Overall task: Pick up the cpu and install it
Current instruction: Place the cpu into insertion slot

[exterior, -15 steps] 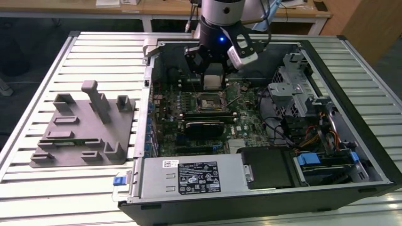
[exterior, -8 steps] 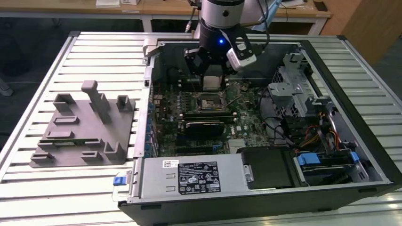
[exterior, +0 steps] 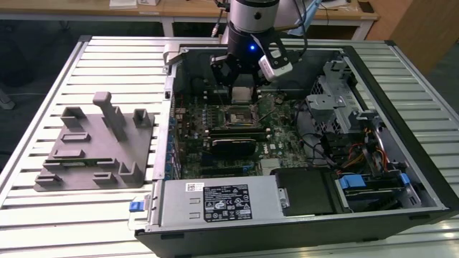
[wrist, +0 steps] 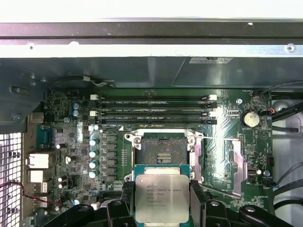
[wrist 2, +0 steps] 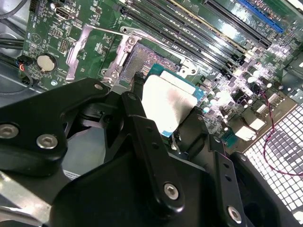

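Note:
The cpu (exterior: pixel 242 95), a flat square chip with a silver-grey top, is held by my gripper (exterior: pixel 242 90) inside the open computer case. In both wrist views the black fingers (wrist: pixel 127 201) press on two opposite edges of the cpu (wrist: pixel 162 197) (wrist 2: pixel 168 101). The gripper is shut on it. The chip hangs above the green motherboard, just beside the open socket (wrist: pixel 164 151) (wrist 2: pixel 137 64), whose contact field is bare. In the exterior view the socket (exterior: pixel 237 117) lies a little nearer the camera than the chip.
The socket's metal load plate (wrist: pixel 236 163) is swung open to one side. Memory slots (wrist: pixel 154 109) run past the socket. A grey fixture tray (exterior: pixel 93 145) with posts sits at the exterior view's left. The power supply (exterior: pixel 215 201) and drive cage (exterior: pixel 337 102) crowd the case.

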Robot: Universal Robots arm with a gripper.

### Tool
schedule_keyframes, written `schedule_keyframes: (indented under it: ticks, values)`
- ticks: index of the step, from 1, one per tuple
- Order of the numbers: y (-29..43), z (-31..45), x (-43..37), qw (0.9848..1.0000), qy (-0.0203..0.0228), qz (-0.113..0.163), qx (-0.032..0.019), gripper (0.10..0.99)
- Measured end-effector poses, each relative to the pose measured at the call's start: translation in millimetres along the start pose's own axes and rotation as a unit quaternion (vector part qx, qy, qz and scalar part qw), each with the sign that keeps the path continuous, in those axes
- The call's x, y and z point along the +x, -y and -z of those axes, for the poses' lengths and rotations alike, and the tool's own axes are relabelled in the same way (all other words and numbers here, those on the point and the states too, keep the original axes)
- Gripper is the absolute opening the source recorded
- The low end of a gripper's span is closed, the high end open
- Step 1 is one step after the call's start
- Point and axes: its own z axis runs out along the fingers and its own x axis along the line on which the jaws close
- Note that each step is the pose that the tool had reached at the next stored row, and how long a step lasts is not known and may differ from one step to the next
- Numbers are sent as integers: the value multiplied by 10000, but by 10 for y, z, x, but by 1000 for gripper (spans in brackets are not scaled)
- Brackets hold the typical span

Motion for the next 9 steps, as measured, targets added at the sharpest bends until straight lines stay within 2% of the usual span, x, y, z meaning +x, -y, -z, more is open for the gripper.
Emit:
schedule_keyframes:
  ticks: [9]
  values:
    - [0,0,0,10000,0,-18,0,545]
